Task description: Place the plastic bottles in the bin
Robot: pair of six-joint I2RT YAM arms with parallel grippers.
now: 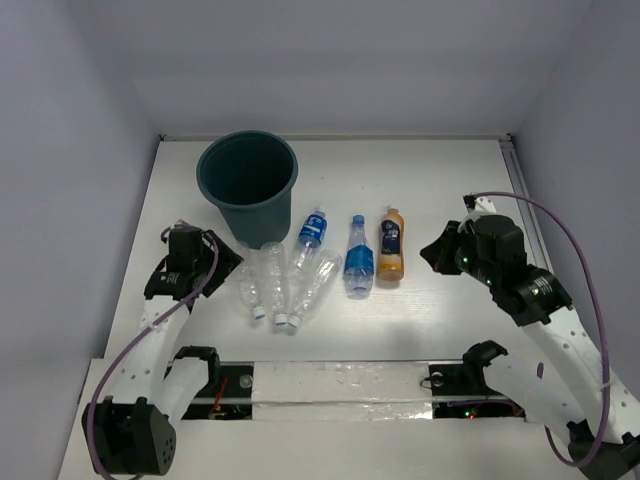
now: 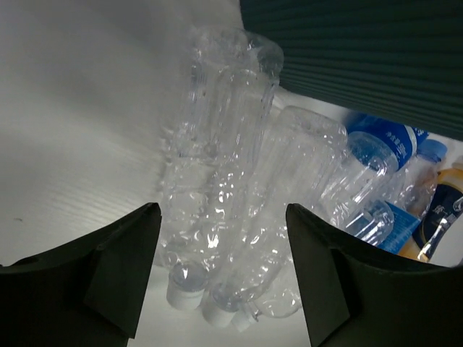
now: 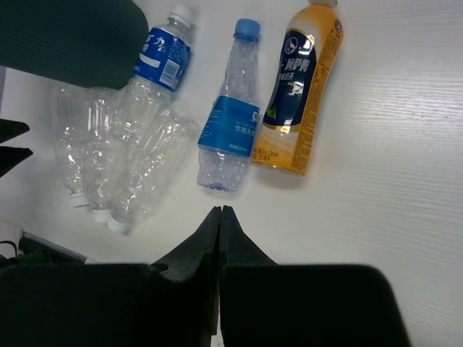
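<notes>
Three clear bottles point(image 1: 275, 283) lie side by side in front of the teal bin point(image 1: 248, 182); they also show in the left wrist view point(image 2: 217, 181). Two blue-labelled bottles point(image 1: 309, 236) point(image 1: 358, 260) and an orange bottle point(image 1: 391, 243) lie to their right. The right wrist view shows the orange bottle point(image 3: 300, 87) and both blue-labelled bottles point(image 3: 231, 123). My left gripper point(image 1: 228, 262) is open and empty, its jaws wide beside the clear bottles point(image 2: 221, 238). My right gripper point(image 1: 432, 252) is shut and empty, right of the orange bottle and just short of the bottles point(image 3: 221, 210).
The bin's ribbed wall point(image 2: 362, 50) rises close behind the clear bottles. White side and back walls close in the table. A taped strip point(image 1: 330, 385) runs along the near edge between the arm bases.
</notes>
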